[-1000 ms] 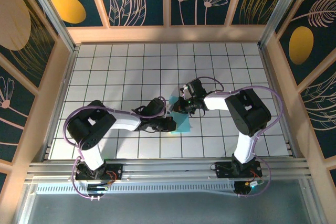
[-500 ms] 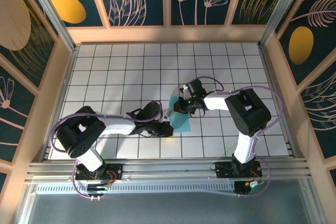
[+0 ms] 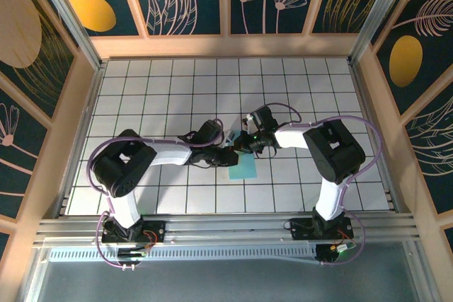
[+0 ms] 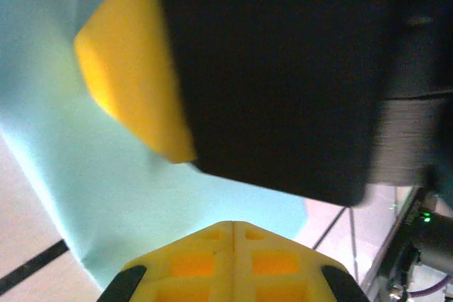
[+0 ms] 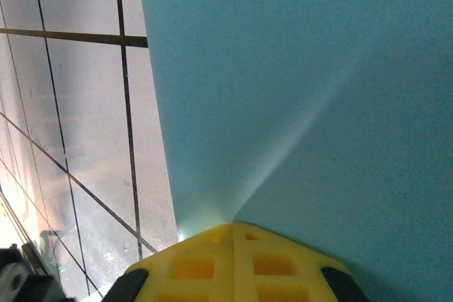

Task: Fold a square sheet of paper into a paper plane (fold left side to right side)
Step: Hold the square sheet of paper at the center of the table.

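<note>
Sheet (image 3: 244, 168) edge clamped by right end effector (image 3: 238, 148) | left end effector (image 3: 228, 154) unclear | tiles (image 3: 177, 90) around

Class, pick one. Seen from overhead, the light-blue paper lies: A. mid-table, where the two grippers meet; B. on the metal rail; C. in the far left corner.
A: the paper lies on central tiles at the tips of the left gripper and right gripper.

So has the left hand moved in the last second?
Yes. In the top view the left hand has shifted away from the near rail, closing on the right hand at the paper sheet.
</note>
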